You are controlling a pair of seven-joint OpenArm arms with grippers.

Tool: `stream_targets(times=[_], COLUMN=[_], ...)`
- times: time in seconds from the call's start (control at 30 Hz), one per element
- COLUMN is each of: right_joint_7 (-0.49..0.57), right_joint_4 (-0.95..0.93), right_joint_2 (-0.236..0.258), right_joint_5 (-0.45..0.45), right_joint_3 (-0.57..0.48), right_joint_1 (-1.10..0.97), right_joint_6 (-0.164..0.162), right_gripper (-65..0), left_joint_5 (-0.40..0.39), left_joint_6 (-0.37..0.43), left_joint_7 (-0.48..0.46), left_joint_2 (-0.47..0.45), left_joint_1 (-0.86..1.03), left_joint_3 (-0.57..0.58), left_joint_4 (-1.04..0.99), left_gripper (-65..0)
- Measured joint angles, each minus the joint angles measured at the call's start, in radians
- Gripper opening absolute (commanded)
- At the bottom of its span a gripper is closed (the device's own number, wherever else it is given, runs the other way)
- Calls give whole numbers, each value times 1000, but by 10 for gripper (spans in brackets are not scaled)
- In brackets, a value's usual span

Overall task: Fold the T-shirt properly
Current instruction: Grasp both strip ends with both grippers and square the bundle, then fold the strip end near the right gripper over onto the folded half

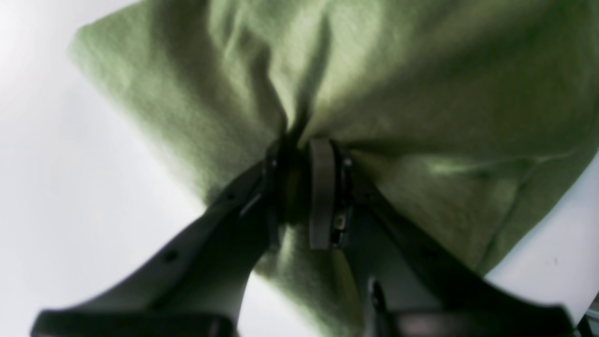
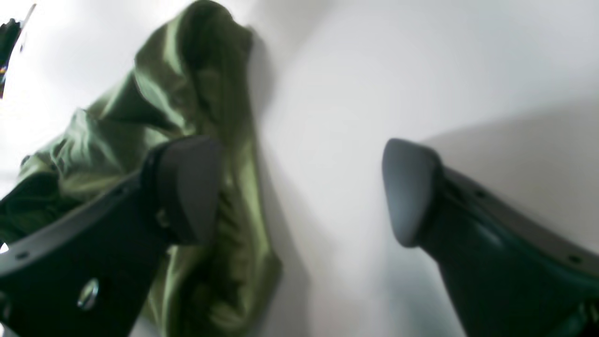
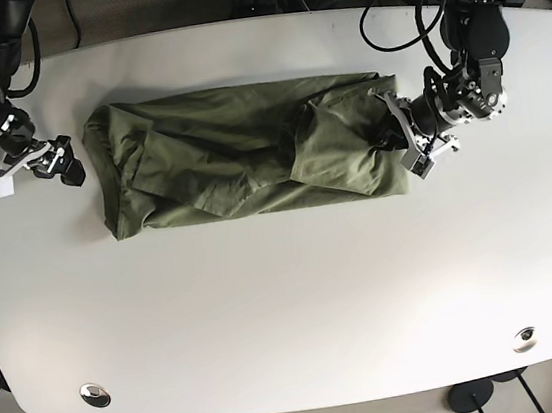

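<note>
Two grippers are working opposite ends of the green T-shirt (image 3: 239,153), lying lengthwise folded on the white desk (image 3: 288,306). Left gripper (image 1: 299,187) is pinching its hem end; right gripper (image 2: 299,192) is hanging spread, empty, just beside. Probably next: gripping the other end too, squarely. Cables are cluttering the floor behind.
</note>
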Motion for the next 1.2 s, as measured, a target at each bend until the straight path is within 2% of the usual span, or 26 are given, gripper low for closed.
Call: stream_targets(times=[0.23, 0.3, 0.33, 0.4, 0.43, 0.47, 0.53, 0.6, 0.63, 0.83, 0.9, 1.0, 1.1, 1.2], right_joint_7=[4, 4, 6, 7, -2, -3, 0, -24, -62, -263, -348, -455, -550, -575], right_joint_4=[114, 114, 114, 114, 111, 109, 113, 139, 190, 493, 615, 752, 761, 761], right_joint_2=[-143, -154, -160, -180, -188, -192, -200, -200, -202, -209, -256, -283, -295, -298], right_joint_5=[-102, -127, -147, -235, -272, -290, -296, -297, -315, -312, -314, -294, -74, 96], right_joint_3=[-158, -157, -157, -156, -158, -158, -157, -159, -161, -159, -150, -160, -163, -163], right_joint_1=[8, 23, 29, 51, 62, 63, 64, 63, 55, 36, 44, 60, 95, 114], right_joint_6=[34, 36, 37, 29, 28, 29, 29, 23, 13, 13, 13, 29, 23, 0], right_gripper=[-133, -143, -176, -401, -561, -639, -614, -633, -631, -631, -631, -631, -631, -631], left_joint_5=[0, 1, 2, 1, 1, 2, 2, 2, 2, 7, 8, 8, 14, 13], left_joint_6=[0, 1, 1, 1, 1, 1, 4, 5, 8, 19, 21, 22, 23, 23], left_joint_7=[-3, -2, -2, -3, -2, -2, -2, -2, -2, -6, -6, -8, -9, -10], left_joint_2=[0, 0, 1, 0, 1, 3, 3, 3, 6, 53, 73, 89, 105, 106], left_joint_1=[1, 1, 1, 1, 1, 1, 1, 1, 1, 1, 1, 1, -3, -4], left_joint_3=[0, 0, 0, 0, -2, -2, -3, -3, -3, -9, -11, -9, -8, -8], left_joint_4=[0, 0, 0, 0, 0, 0, 0, 0, 0, 0, 0, 0, -4, -4], left_gripper=[-581, -581, -581, -581, -581, -581, -581, -581, -581, -581, -581, -579, -578, -576])
